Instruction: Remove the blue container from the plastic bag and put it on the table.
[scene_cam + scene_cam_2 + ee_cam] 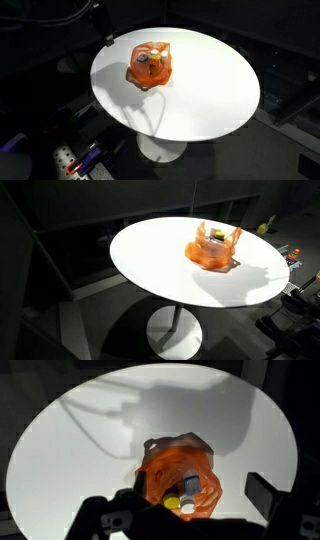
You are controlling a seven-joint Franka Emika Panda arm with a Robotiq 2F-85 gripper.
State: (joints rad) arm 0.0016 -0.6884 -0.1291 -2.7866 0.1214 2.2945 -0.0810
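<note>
An orange plastic bag lies open on the round white table in both exterior views (150, 66) (212, 251) and in the wrist view (178, 475). Inside it the wrist view shows the blue container (190, 485) beside a yellow-capped item (172, 503) and a white-capped item (187, 508). My gripper (200, 500) is open and hangs above the bag, with one dark finger on each side of it, touching nothing. The gripper is hard to make out against the dark background in the exterior views.
The white table (210, 95) (150, 265) stands on a single pedestal amid dark surroundings. Its edge drops off all round. Small coloured items lie on the floor near the base (75, 160) and beyond the table's edge (292, 255).
</note>
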